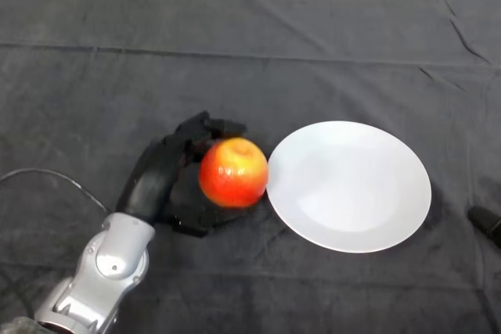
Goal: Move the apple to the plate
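Note:
A red and yellow apple [233, 172] sits in my black left hand [171, 176], just left of the white plate [352, 185]. My fingers curl over the apple's far side and my thumb comes under its near side. The apple's right edge is right at the plate's left rim. I cannot tell whether the apple rests on the cloth or is lifted. The plate holds nothing.
The table is covered by a dark grey cloth [250, 52] with a few creases. A small dark object [487, 224] shows at the right edge of the view, beside the plate.

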Controlling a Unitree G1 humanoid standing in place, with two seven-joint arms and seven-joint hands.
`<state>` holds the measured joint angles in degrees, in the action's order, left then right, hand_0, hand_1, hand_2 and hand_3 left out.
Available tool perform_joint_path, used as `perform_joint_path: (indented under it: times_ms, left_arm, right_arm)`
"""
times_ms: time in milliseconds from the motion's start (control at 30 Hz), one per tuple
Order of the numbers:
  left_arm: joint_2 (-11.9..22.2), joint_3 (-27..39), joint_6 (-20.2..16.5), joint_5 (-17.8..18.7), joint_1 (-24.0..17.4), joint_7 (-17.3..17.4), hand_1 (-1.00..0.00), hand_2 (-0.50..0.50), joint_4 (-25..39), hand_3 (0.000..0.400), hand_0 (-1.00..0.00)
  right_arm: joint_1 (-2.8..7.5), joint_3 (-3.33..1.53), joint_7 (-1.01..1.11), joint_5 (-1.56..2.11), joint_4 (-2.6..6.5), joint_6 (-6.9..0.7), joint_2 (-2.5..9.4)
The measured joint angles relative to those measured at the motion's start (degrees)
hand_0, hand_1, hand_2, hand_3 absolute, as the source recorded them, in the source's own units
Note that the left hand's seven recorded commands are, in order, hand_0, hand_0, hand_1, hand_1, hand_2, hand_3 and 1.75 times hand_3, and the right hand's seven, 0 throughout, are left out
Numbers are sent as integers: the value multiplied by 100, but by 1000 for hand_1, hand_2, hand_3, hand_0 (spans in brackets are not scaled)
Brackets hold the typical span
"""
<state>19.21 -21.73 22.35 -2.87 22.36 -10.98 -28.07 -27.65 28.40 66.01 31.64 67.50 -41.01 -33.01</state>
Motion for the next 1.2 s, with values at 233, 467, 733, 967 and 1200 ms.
perform_joint_path:
  times_ms: [233, 467, 733, 967, 1200]
  left_arm:
    - [-36, -20, -191, -273, 182, -306, -1000, 0, 91, 400, -1000]
    - [-321, -342, -254, -460, 449, -521, -1000, 0, 89, 400, -1000]
    - [-648, -1177, -255, -505, 700, -670, -1000, 0, 44, 400, -1000]
    - [-699, -1591, -250, -423, 994, -695, -1000, 0, -369, 400, -1000]
    - [-709, -1944, -166, -234, 1092, -698, -1000, 0, -468, 400, -1000]
  right_arm:
    - [0, 1, 0, 0, 0, 0, 0]
    - [-1, 4, 0, 0, -1, 0, -1]
    - [-8, 5, 1, 0, -1, -1, -1]
    - [-11, 6, 1, 0, -1, -1, -3]
    - [-12, 7, 5, 0, -1, -3, -3]
